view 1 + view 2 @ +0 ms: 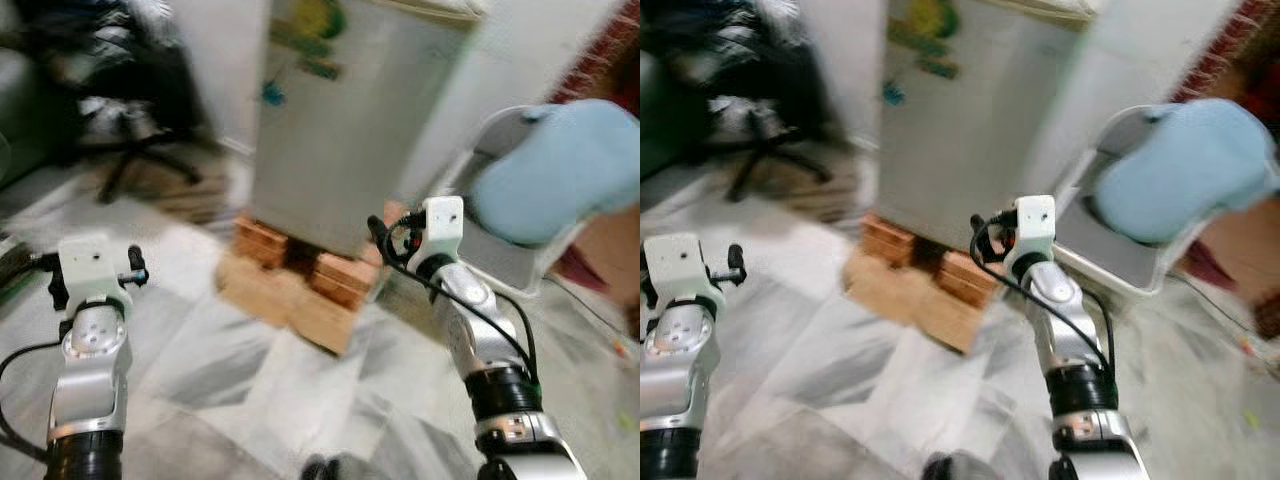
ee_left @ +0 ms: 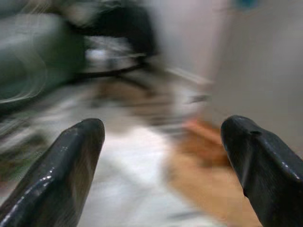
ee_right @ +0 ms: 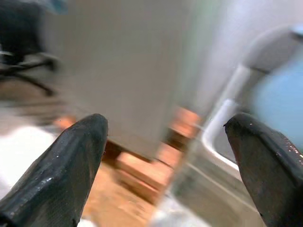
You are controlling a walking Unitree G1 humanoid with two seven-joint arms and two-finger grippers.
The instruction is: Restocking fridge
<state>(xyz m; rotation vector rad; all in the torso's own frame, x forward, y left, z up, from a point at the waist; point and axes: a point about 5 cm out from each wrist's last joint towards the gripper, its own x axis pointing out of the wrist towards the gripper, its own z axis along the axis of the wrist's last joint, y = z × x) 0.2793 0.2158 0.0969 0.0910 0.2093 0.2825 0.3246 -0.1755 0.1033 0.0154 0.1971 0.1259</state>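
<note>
A grey fridge point(image 1: 350, 120) with its door shut stands ahead on red bricks point(image 1: 335, 275) and a wooden board point(image 1: 290, 300); coloured stickers mark its upper front. The picture is blurred. My left arm is raised at the lower left, and its gripper point(image 2: 163, 142) stands open with nothing between the fingers, facing the floor and the fridge's base. My right arm reaches forward close to the fridge's lower right corner. Its gripper point(image 3: 165, 142) is open and empty, looking at the fridge side and the bricks.
A black office chair point(image 1: 120, 110) stands at the back left. To the right of the fridge is a white-framed grey chair point(image 1: 500, 260) with a light blue cushion on it. A brick wall point(image 1: 610, 50) is at far right. Marble floor point(image 1: 250, 390) lies before me.
</note>
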